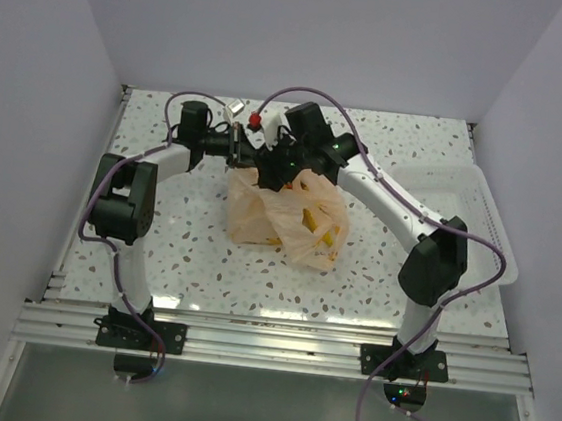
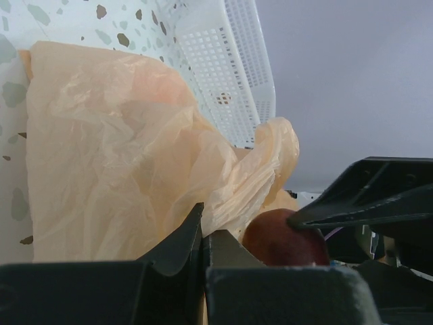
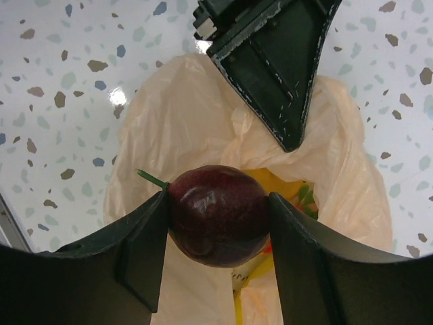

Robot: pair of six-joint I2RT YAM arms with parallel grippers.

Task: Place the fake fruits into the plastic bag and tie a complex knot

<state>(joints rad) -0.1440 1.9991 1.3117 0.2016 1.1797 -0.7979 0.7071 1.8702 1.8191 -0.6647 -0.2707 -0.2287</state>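
The peach-orange plastic bag (image 1: 285, 216) lies crumpled at the table's middle with its mouth facing the back. My right gripper (image 3: 218, 203) is shut on a dark purple plum (image 3: 218, 215) with a green stem and holds it just above the bag's open mouth (image 3: 176, 135). Yellow banana (image 3: 277, 183) and small green and red pieces (image 3: 306, 196) show inside the bag. My left gripper (image 2: 203, 227) is shut on the bag's rim (image 2: 237, 196) and holds it up. The plum also shows in the left wrist view (image 2: 284, 238). In the top view both grippers meet at the bag's back edge (image 1: 266, 164).
A white perforated tray (image 1: 482, 207) stands at the right, also in the left wrist view (image 2: 230, 74). A small red cable plug and a pale camera mount sit on my right gripper. White walls close in the table on three sides.
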